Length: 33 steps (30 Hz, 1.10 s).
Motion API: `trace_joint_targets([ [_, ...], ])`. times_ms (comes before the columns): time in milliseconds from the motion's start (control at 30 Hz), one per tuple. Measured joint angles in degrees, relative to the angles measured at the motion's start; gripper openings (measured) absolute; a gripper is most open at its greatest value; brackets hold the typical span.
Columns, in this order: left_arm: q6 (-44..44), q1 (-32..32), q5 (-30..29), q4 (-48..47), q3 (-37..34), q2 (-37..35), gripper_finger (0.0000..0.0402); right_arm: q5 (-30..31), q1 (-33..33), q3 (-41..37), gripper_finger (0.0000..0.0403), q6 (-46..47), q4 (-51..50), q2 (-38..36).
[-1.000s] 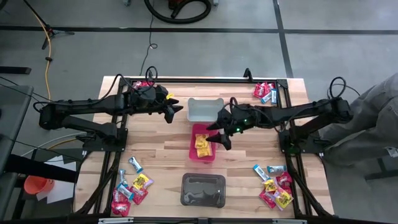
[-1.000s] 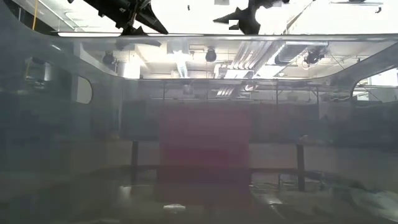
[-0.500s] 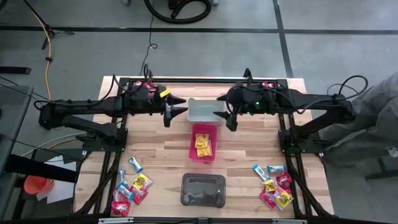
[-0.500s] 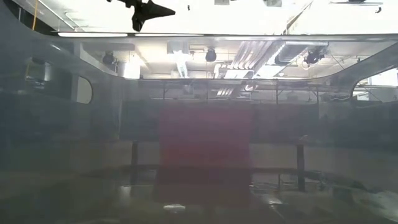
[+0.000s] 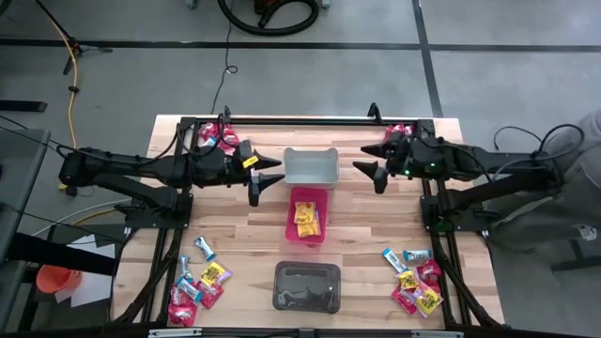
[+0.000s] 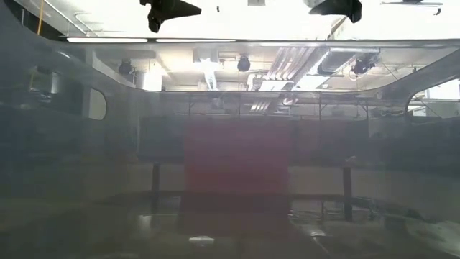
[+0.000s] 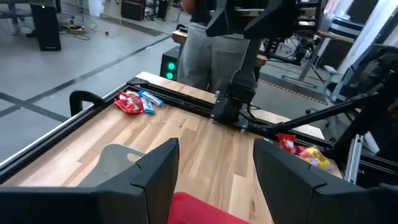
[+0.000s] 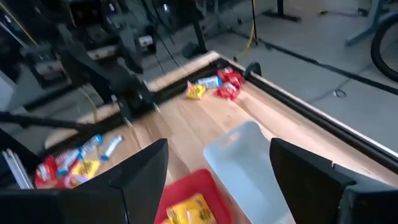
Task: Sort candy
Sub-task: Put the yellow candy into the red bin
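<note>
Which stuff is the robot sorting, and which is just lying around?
For the job:
candy piles
yellow candy in pink bin
grey bin
dark bin

Just lying about:
yellow cable
orange bucket

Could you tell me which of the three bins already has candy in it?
The pink bin in the middle: yellow packets lie inside, while the grey bin and dark bin look empty.
</note>
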Motion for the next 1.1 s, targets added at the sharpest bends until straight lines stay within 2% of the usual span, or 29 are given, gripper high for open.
trace_joint_targets([
  [133,-1.66,1.43,-2.03,-1.98,0.02,0.00,0.0195,-0.01,-0.47,-0.99,0.0275,-0.17,2.60,-0.17],
  [233,-6.89,5.62,-4.70,-9.50,0.02,-0.04,0.0195,-0.05,-1.22,-0.99,0.0275,-0.17,2.48,0.19],
  [300,-10.67,10.90,-3.70,-16.23,0.02,-0.02,0.0195,-0.04,-1.74,-0.99,0.0275,-0.55,2.86,0.46],
  [433,-15.31,23.86,1.94,-31.36,0.04,0.60,0.0195,-0.07,-2.87,-0.99,0.0275,-0.61,2.81,0.77],
  [500,-14.57,29.87,3.96,-38.87,0.04,1.87,0.0195,-0.22,-3.25,-0.99,0.0275,-0.59,2.54,0.90],
  [667,-9.77,39.74,2.50,-52.14,0.06,7.26,0.0195,-0.20,-3.63,-0.99,0.0275,0.40,2.57,1.29],
  [800,-7.02,43.21,0.81,-53.63,0.07,12.45,0.0195,-0.20,-3.63,-0.99,0.0275,1.42,2.46,1.69],
  [1100,-2.83,45.73,-1.67,-53.97,0.07,21.33,0.0195,-0.46,-3.48,-0.99,0.0275,2.89,2.58,2.37],
])
